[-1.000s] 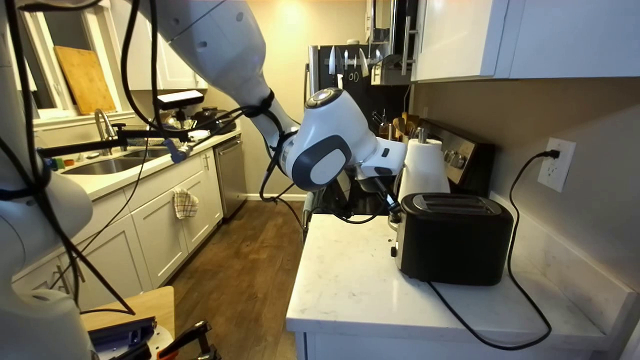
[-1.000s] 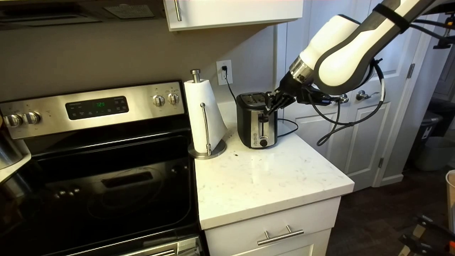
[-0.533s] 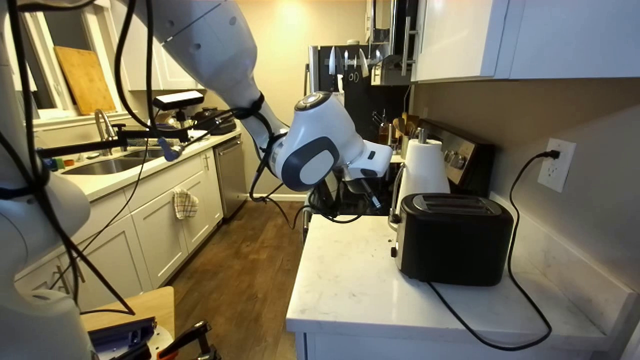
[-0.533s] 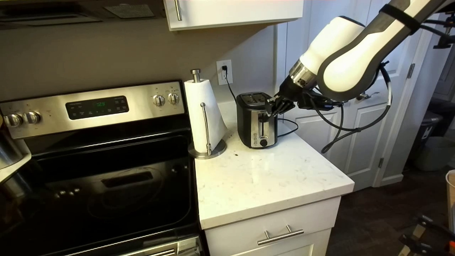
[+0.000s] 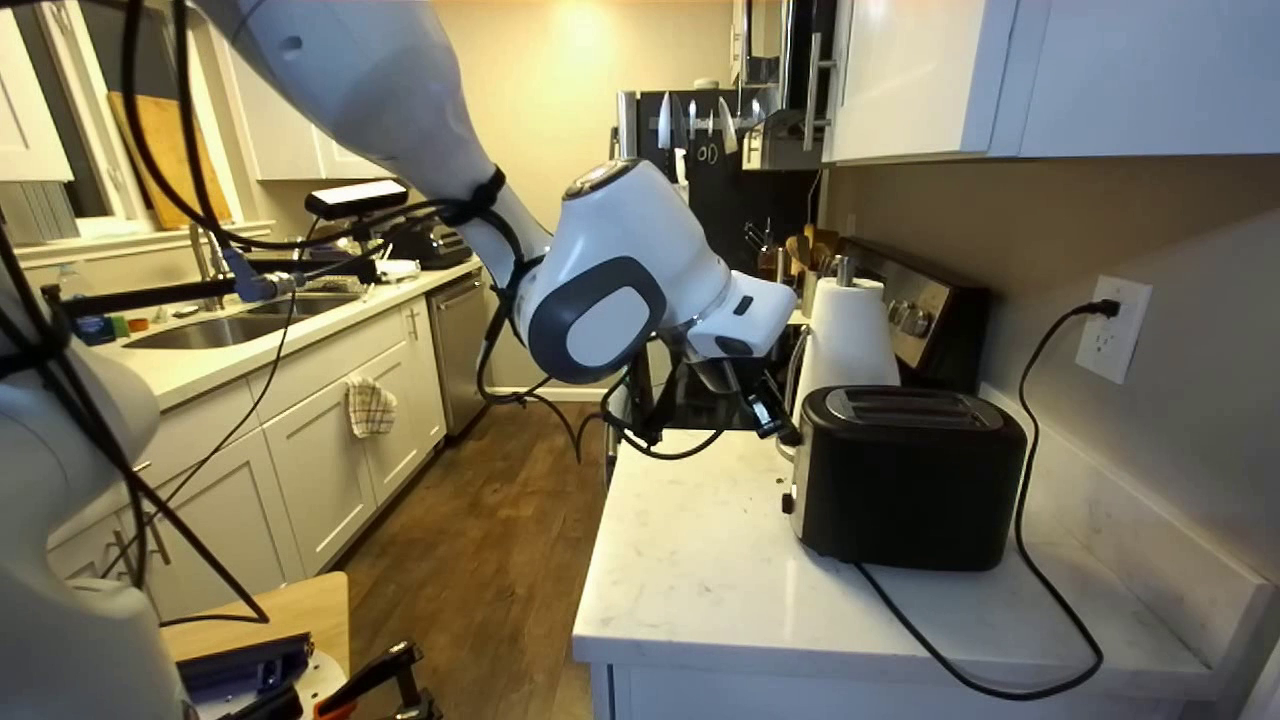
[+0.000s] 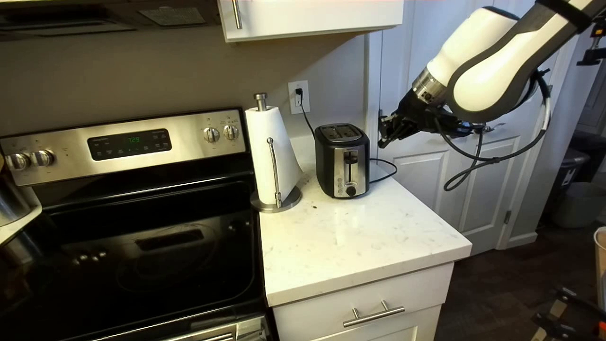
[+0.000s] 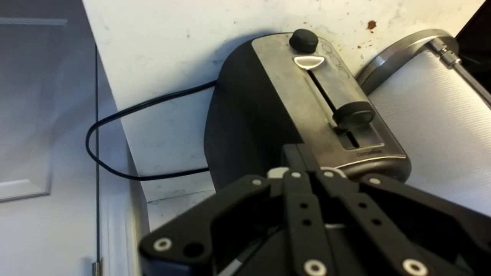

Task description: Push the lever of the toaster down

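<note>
Toaster (image 7: 249, 111) in close-up from the wrist, lever (image 7: 355, 115) in plain sight, upper end partly blocked by the gripper (image 7: 302, 156), black on black. In an exterior view, fingertips (image 5: 768, 415) and lever merging into one dark patch, contact or gap impossible to judge from that angle. Also there, paper towel roll (image 5: 850, 335) hidden at the base behind the toaster. Arm (image 6: 492, 80) cut off at the frame edge in both exterior views; power cord (image 6: 305, 113) partly out of sight behind the toaster; small marks on the front too faint to read.

Upright toward the far side of the pale countertop (image 6: 360, 232), just right of the paper towel roll in an exterior view: the toaster, boxy and black-sided, with a brushed silvery end face, slim vertical slot, lever high in that slot and round black knob (image 6: 351, 191) low down. Gripper clenched, jaws pressed together, near the lever but clear of it.
</note>
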